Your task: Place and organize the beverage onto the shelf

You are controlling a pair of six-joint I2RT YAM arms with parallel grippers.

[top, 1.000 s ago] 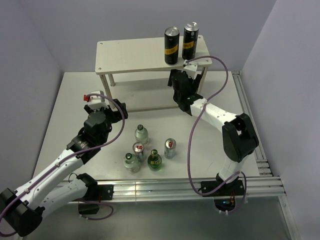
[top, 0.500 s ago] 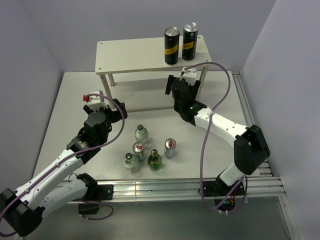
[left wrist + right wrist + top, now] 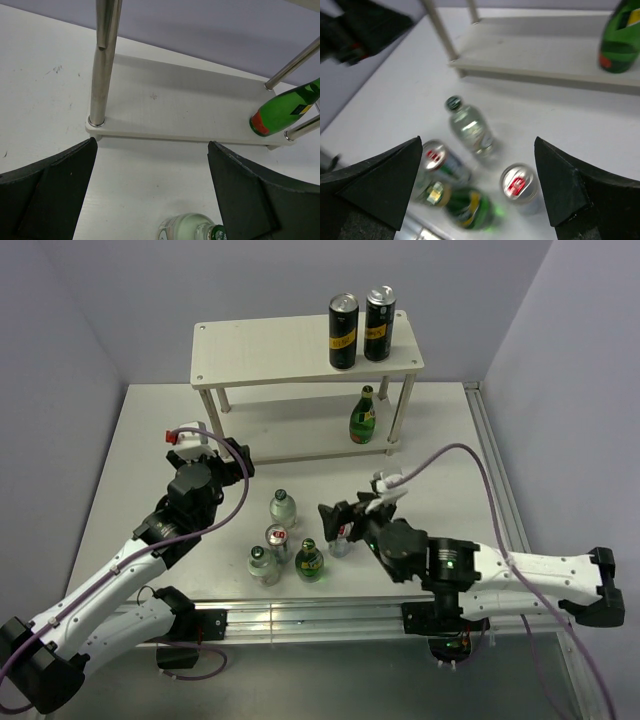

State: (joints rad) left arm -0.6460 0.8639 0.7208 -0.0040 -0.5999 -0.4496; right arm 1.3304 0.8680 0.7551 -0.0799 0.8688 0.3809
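The cream shelf (image 3: 280, 352) stands at the back; one green bottle (image 3: 365, 416) (image 3: 620, 40) (image 3: 282, 112) is upright on the right end of its lower board (image 3: 190, 110). On the table in front stand two clear bottles (image 3: 283, 507) (image 3: 263, 563), two slim cans (image 3: 277, 538) (image 3: 341, 537) and a second green bottle (image 3: 310, 559). My right gripper (image 3: 350, 510) (image 3: 480, 187) hovers open over this cluster, holding nothing, with the right-hand can (image 3: 518, 182) nearest its right finger. My left gripper (image 3: 236, 452) (image 3: 152, 195) is open and empty left of the cluster, facing the shelf, a clear bottle (image 3: 192, 227) just below it.
Two tall black cans with yellow labels (image 3: 343, 331) (image 3: 379, 322) stand on the right of the shelf's top board. Round posts (image 3: 102, 75) hold the tiers apart. Grey walls close the back and sides; a metal rail (image 3: 330, 612) runs along the near edge.
My right arm has pulled back from the lower shelf, leaving the green bottle standing there, and swung down over the drinks on the table. The left arm has not moved.
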